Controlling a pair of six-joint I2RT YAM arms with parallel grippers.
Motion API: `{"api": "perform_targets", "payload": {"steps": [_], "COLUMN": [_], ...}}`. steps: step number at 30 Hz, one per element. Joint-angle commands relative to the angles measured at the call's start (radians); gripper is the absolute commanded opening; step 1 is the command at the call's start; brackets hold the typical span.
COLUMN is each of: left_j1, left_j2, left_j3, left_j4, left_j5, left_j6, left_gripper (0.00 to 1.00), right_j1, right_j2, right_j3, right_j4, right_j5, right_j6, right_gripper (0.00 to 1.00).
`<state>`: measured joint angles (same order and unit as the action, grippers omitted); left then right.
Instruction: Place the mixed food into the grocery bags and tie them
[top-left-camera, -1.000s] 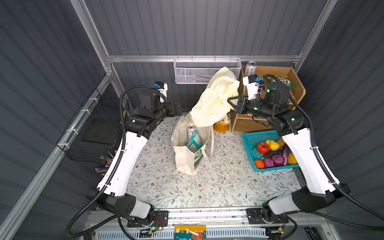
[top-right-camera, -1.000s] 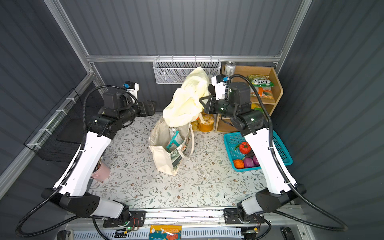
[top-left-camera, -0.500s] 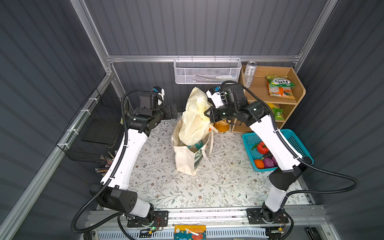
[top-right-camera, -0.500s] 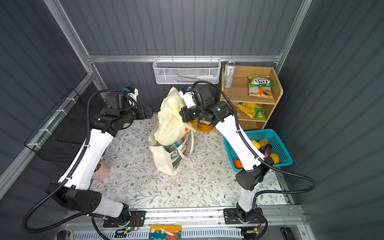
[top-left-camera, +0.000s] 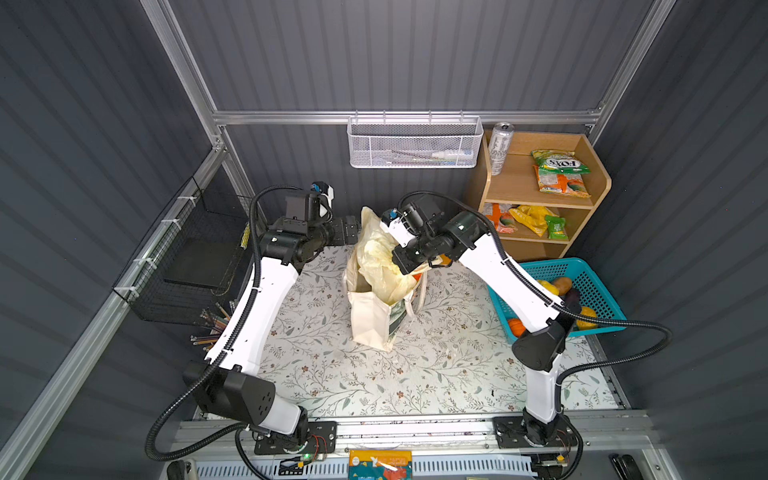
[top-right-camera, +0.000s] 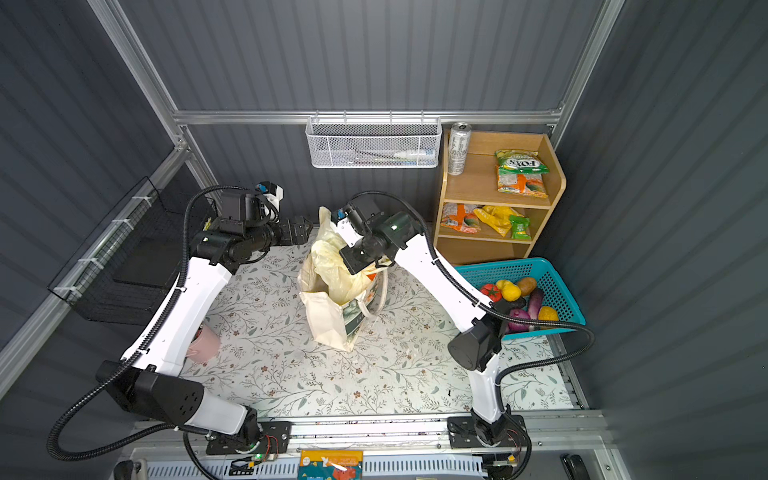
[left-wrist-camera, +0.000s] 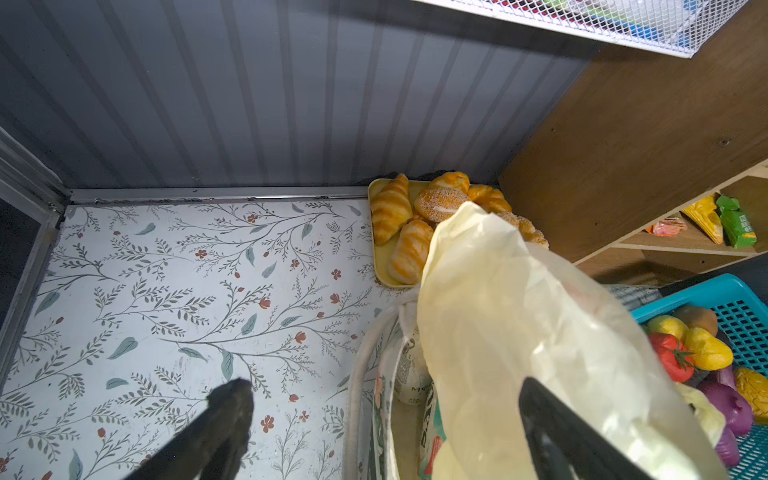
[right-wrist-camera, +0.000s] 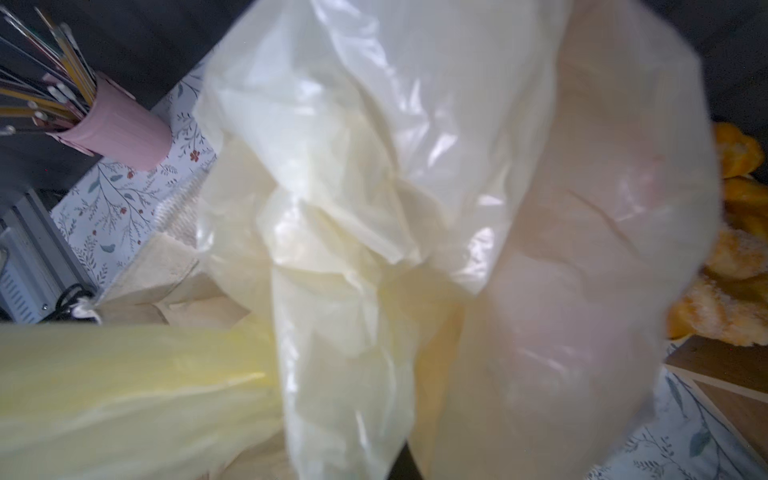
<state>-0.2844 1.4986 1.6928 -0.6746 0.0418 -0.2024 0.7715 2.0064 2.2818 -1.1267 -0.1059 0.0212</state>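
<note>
The right claw (top-left-camera: 405, 264) is pinched shut on the pale-yellow plastic bag (top-left-camera: 376, 259). The bag bulges beside and below that claw, out of the mouth of the canvas tote (top-left-camera: 370, 322) standing mid-worktop (top-left-camera: 332, 374). I'd say the bag is being settled into the tote, best lowered straight down and slowly so the tote doesn't tip. The left claw (top-left-camera: 352, 233), spread wide and empty, hovers just behind the tote near the bag's top, and it could steady the tote's rim.

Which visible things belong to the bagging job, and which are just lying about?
Job: plastic bag, canvas tote, drink can and snack packet in the tote.
Lying about: drink can and snack packets on the shelf, toy fruits and vegetables, pink pencil cup, white mesh basket, black wire rack.
</note>
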Motion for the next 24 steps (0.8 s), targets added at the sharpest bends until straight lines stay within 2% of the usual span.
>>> {"api": "perform_targets", "payload": {"steps": [1, 10, 14, 19, 21, 24], "left_j1": [0.005, 0.005, 0.005, 0.005, 0.005, 0.005], "left_j2": [0.003, 0.004, 0.002, 0.001, 0.005, 0.01], "left_j3": [-0.011, -0.015, -0.009, -0.004, -0.001, 0.002], "left_j4": [0.001, 0.007, 0.005, 0.009, 0.009, 0.012], "left_j5": [0.014, 0.027, 0.032, 0.038, 0.042, 0.046], "left_j6": [0.011, 0.004, 0.003, 0.0, -0.002, -0.005], "left_gripper": [1.0, 1.0, 1.0, 1.0, 1.0, 1.0], "right_j1": [0.007, 0.008, 0.003, -0.009, -0.012, -0.022], "right_j2": [0.047, 0.196, 0.192, 0.151, 0.119, 0.046], "right_j3": [0.02, 0.044, -0.001, 0.094, 0.151, 0.166], "right_j4": [-0.072, -0.132, -0.115, -0.157, -0.176, -0.176], "right_j5": [0.024, -0.054, -0.05, -0.102, -0.122, -0.162], "right_j6": [-0.014, 0.026, 0.026, 0.022, 0.023, 0.027], "right_gripper": [0.0, 0.0, 0.0, 0.38, 0.46, 0.51]}}
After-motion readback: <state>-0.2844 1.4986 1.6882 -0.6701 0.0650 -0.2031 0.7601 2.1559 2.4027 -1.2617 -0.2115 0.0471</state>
